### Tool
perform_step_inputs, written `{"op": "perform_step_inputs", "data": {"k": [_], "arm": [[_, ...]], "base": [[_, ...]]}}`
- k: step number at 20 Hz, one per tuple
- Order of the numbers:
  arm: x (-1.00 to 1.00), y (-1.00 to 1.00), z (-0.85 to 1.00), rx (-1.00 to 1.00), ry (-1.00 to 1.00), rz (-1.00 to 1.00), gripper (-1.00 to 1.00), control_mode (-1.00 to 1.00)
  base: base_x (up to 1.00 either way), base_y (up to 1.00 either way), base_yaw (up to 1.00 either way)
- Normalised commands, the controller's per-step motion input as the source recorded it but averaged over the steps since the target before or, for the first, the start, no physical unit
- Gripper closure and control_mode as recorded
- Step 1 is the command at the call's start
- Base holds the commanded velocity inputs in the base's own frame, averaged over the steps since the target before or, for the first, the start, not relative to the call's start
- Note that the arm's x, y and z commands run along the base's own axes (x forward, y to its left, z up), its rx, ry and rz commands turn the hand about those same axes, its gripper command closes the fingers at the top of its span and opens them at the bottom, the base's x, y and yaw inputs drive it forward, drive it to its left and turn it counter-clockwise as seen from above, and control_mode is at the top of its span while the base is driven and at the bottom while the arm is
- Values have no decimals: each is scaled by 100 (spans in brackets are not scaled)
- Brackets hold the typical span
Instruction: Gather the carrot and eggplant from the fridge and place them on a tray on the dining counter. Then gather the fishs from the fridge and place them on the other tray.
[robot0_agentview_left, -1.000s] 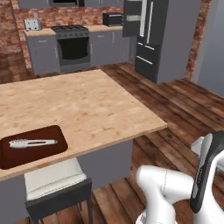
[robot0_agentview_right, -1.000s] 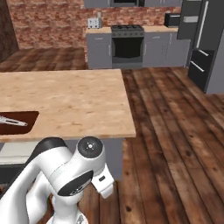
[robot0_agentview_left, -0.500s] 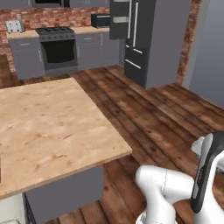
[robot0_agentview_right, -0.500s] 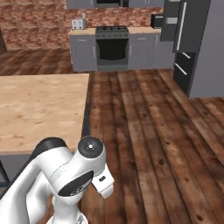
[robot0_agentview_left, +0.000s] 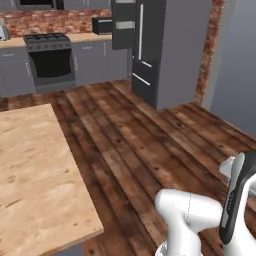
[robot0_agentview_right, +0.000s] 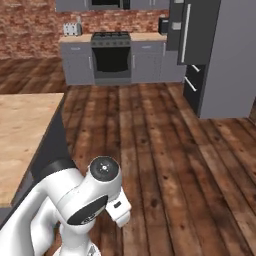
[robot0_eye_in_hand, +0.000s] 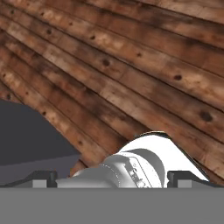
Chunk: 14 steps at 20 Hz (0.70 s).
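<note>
The tall dark grey fridge (robot0_agentview_left: 160, 47) stands ahead across the wood floor, at the right in the right base view (robot0_agentview_right: 215, 55). A dark panel juts out at its upper left, like an open door. The dining counter (robot0_agentview_left: 30, 170) lies to my left, its light wood corner close to the arm (robot0_agentview_right: 25, 135). My gripper (robot0_eye_in_hand: 111, 176) points down at the floorboards, open, with nothing between its fingertips (robot0_eye_in_hand: 41, 177). The carrot, the eggplant, the fishs and both trays are out of view.
A stove (robot0_agentview_left: 47, 55) with grey cabinets and a brick wall lines the back; a toaster (robot0_agentview_right: 72, 29) sits on that counter. Open plank floor (robot0_agentview_left: 150, 140) runs between me and the fridge. A grey wall (robot0_agentview_left: 235, 65) closes the right side.
The whole picture has shifted: the base has moved, so the counter with its tray and tongs slid off to the left and the fridge came nearer. The gripper has stayed open.
</note>
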Motion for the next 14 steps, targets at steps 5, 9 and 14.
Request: {"op": "perform_step_inputs", "data": {"k": [5, 9, 14], "arm": [[0, 0, 0, 0, 0, 0, -100, 100], [0, 0, 0, 0, 0, 0, -100, 100], [0, 0, 0, 0, 0, 0, -100, 100]], "base": [[100, -50, 7], [100, -43, 10], [100, -39, 12]]}}
